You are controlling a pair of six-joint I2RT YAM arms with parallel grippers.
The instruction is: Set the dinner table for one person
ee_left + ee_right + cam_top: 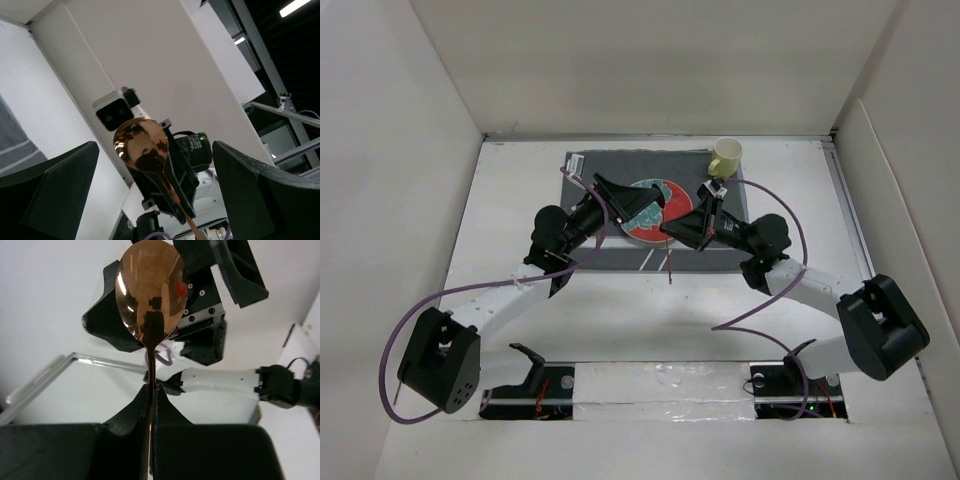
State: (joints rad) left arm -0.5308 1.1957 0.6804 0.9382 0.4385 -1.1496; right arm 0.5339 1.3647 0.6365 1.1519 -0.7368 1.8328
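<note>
Dinner table [620,320]: the white top lies under the placemat [620,165] and runs out past it on all four sides.

Placemat: dark grey cloth with short white stripes by its near edge.

Plate [642,233]: red and teal, sitting at the middle of the placemat. The two grippers above it cover part of it in the top view.

Mug [725,156]: pale yellow and upright, at the placemat's far right corner.

Both arms reach in over the placemat, the left arm from its left side and the right arm from its right. They meet above its middle, over the plate.

Right gripper [151,394]: we record the fingers pressed together on the handle of a copper spoon [151,290]. The spoon's bowl stands clear beyond the fingertips.

Left gripper [155,150]: we record the fingers [55,195] wide apart, one on either side of the spoon bowl. In the left wrist view neither finger touches the spoon. The bowl sits between them, with the right gripper close behind it.
</note>
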